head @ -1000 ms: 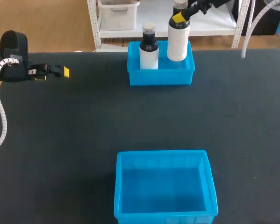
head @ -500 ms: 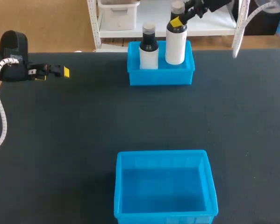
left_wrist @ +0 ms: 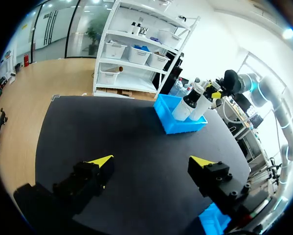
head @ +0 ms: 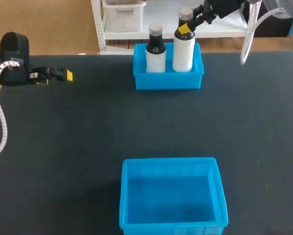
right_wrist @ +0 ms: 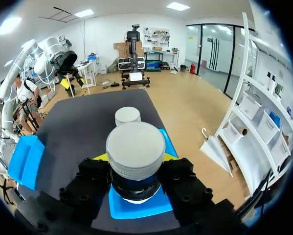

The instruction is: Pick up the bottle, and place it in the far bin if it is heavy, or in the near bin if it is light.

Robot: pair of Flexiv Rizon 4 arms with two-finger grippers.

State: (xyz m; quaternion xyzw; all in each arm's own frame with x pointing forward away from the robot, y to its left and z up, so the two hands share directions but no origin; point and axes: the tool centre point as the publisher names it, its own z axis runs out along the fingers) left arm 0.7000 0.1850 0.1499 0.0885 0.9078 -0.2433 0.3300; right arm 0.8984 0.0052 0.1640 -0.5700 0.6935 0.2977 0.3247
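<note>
One bottle [head: 183, 51], right half of far bin [head: 168, 81] (right gripper [head: 186, 27] clamped).

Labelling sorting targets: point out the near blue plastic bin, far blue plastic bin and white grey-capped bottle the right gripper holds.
near blue plastic bin [head: 168, 160], head view, far rim.
far blue plastic bin [head: 168, 81], head view, front wall.
held white grey-capped bottle [right_wrist: 135, 143], right wrist view, cap top.
</note>
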